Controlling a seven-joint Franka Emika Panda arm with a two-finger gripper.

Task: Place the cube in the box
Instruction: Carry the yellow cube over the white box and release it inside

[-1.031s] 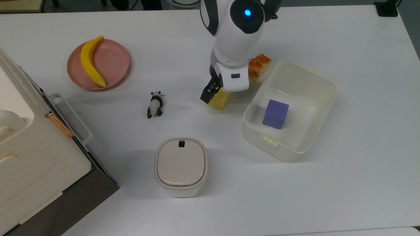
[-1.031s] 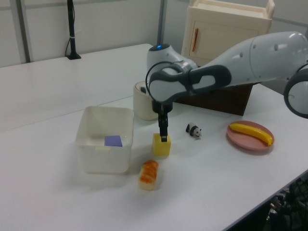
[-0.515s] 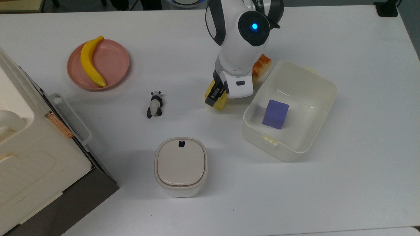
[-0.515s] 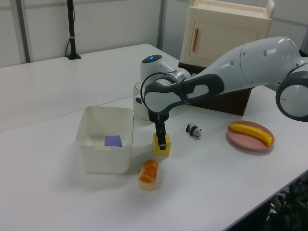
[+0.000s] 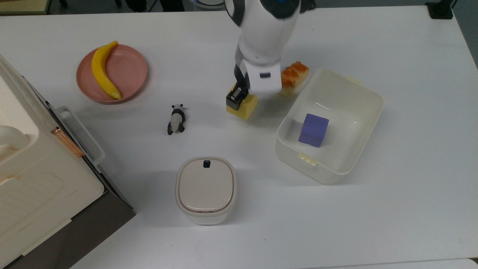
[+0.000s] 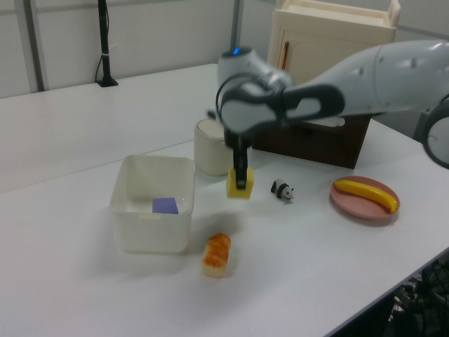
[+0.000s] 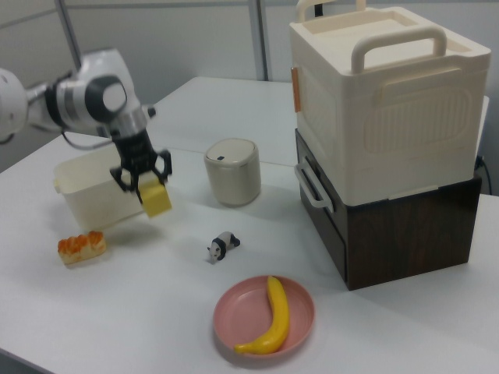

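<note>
While a lidded white canister [image 5: 205,189] sits nearest the top view's lower edge, the white table [image 5: 373,224] stretches beyond it to the box [image 5: 368,112], a milky tub at the top view's right holding a purple cube [image 5: 313,130]. Just past, at the top view's middle, the gripper [image 5: 239,98] has its jaws clamped on the yellow cube [image 5: 244,106], which hangs lifted above the table, apparently tilted slightly. From the held cube, the box lies toward the top view's right, near but apart; that is the direction the carry must take. Farther back lies a bread roll [image 5: 293,76].
</note>
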